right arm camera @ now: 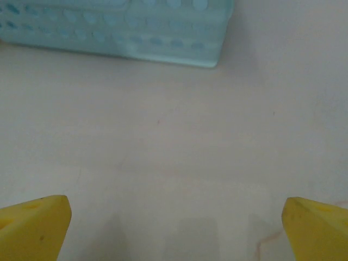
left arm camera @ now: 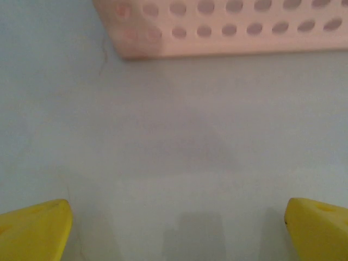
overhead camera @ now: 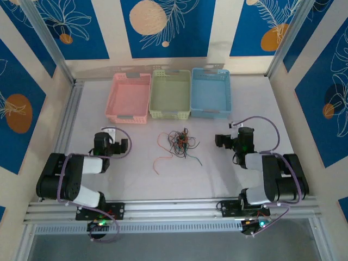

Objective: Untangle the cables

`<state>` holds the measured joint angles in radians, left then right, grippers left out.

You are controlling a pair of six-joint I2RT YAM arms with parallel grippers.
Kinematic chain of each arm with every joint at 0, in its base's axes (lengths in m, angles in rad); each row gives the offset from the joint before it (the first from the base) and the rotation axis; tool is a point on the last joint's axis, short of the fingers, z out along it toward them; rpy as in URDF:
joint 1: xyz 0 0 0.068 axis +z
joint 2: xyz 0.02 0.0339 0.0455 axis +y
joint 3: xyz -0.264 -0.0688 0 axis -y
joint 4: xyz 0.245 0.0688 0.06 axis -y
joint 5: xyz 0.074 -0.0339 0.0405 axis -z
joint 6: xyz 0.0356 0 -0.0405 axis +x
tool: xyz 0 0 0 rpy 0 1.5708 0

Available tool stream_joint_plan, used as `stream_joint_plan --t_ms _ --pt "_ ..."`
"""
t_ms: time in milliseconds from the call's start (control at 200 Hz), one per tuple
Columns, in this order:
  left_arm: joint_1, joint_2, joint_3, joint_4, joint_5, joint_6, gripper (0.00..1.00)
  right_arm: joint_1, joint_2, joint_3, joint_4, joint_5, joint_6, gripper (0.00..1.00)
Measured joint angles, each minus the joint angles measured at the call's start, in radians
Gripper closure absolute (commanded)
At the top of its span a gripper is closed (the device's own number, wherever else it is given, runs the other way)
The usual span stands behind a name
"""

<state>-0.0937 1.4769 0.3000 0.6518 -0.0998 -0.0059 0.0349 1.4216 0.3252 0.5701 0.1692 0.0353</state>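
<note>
BACK: pink basket [overhead camera: 129,98], green basket [overhead camera: 170,94] and blue basket [overhead camera: 211,92] stand side by side, barring the far edge | CENTRE: cables [overhead camera: 179,142] heaped between the arms, bare tabletop [overhead camera: 217,174] all round | LEFT: clear lane from left gripper [left arm camera: 176,212] to pink basket | RIGHT: clear lane from right gripper [right arm camera: 175,209] to blue basket | FLANKS: side walls [overhead camera: 22,109] close the tabletop in

light: even, bright | shadows: faint | wrist views: soft, hazy

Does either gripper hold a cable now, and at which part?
Nothing is held: the left gripper and right gripper stand open, away from the cables.
</note>
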Motion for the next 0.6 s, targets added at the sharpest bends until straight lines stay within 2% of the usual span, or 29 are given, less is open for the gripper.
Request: stream_joint_plan --t_ms 310,600 --pt "0.0 0.063 0.042 0.15 0.003 0.04 0.0 -0.003 0.076 0.043 0.132 0.009 0.042 0.01" --pt "0.0 0.065 0.053 0.209 0.008 0.043 0.0 -0.003 0.088 0.049 0.193 0.012 0.06 0.01"
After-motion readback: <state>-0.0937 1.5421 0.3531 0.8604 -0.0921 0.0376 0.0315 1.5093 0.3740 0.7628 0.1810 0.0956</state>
